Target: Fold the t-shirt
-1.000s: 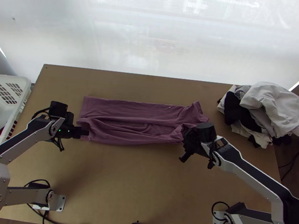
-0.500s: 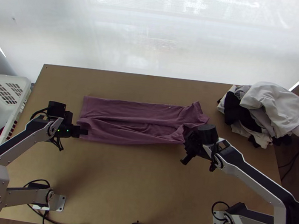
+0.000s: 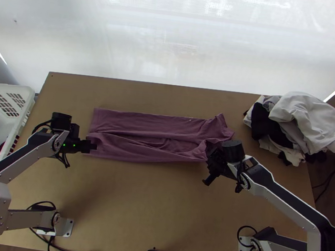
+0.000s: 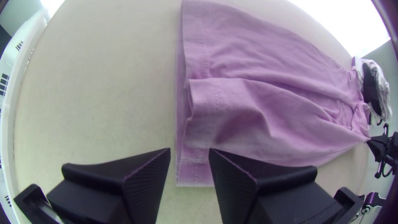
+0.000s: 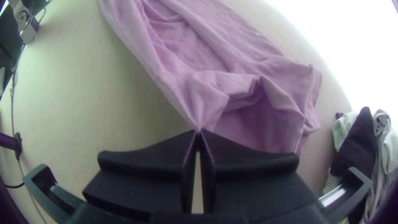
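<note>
— What is the left gripper point(image 3: 91, 147) doing with its fingers?
— They stand well apart and have hold of nothing. The gap is at a hemmed corner of the shirt point(image 3: 151, 145); I can't tell whether they touch it.
— And the right gripper point(image 3: 215, 160)?
— Closed, its tips pinching a bit of the shirt's near edge. The cloth puckers into that pinch.
— How does the rest of the shirt lie?
— As a long folded strip reaching across from one gripper to the other. Away from the arms' bases, past both grippers, its far half is fairly flat; the nearer half is a loose, rumpled layer. Just beyond the right gripper, that end is bunched.
— What's under it?
— The table point(image 3: 135, 203), bare between the grippers and the bases.
— Anything farther off?
— A white basket point(image 3: 14, 92) on the left gripper's outer side, and a clothes pile point(image 3: 307, 118) beyond the right gripper, outward. Farthest from both, past the table, is a pale screen point(image 3: 143, 41).
</note>
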Controlling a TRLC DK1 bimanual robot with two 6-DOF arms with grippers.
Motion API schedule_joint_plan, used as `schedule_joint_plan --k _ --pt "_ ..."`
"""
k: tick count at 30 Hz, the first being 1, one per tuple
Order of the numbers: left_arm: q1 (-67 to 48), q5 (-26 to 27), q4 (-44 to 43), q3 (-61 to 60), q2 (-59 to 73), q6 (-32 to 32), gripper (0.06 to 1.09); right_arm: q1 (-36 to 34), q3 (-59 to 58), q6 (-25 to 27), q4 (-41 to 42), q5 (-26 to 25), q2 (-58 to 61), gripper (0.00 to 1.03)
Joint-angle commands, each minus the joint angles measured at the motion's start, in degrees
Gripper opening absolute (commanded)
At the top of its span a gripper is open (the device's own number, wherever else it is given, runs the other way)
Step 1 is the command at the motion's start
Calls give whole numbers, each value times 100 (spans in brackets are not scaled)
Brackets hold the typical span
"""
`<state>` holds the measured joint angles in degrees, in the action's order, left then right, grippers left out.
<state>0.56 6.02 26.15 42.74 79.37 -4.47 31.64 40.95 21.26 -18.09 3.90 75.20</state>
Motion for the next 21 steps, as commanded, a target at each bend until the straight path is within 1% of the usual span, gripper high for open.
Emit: schedule_joint_plan --k 1,3,4,8,9,13,21 --pt "-38 13 -5 -29 157 -28 56 0 -17 1 -2 -12 4 3" --pt "-65 22 4 -29 175 -36 55 -9 -17 1 -2 -12 4 3" --pt "-73 22 4 -38 184 -45 52 -9 -26 1 -2 -12 -5 3" --pt "-73 31 4 -47 193 -54 32 -17 -8 1 -2 -12 4 3" --pt "-73 31 4 -55 193 -54 30 -17 -17 1 -2 -12 4 3" --pt "-73 22 4 -55 175 -36 10 -17 -26 1 -2 -12 4 3" --pt "-12 22 74 -64 17 -28 9 -70 -34 1 -28 -12 -67 3"
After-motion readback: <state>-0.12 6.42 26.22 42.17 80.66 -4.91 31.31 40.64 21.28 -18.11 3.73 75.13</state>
